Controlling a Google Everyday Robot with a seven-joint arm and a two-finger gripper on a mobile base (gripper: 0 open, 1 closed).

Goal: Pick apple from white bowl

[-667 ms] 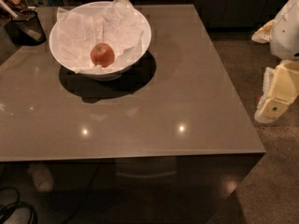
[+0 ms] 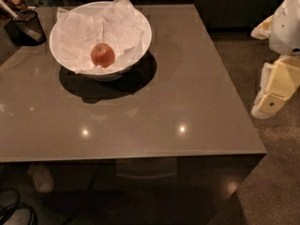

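A small red-orange apple (image 2: 102,55) lies in the large white bowl (image 2: 140,29), on its crumpled white paper lining. The bowl stands on the far left part of a glossy brown table (image 2: 187,88). My gripper (image 2: 271,96), a white and yellowish piece at the end of the arm, hangs off the table's right edge over the floor. It is far to the right of the bowl and nothing shows in it.
A dark mesh cup (image 2: 27,27) with items in it stands at the table's far left corner. Dark cabinets run along the back. Cables (image 2: 14,212) lie on the floor at the lower left, under the table's front edge.
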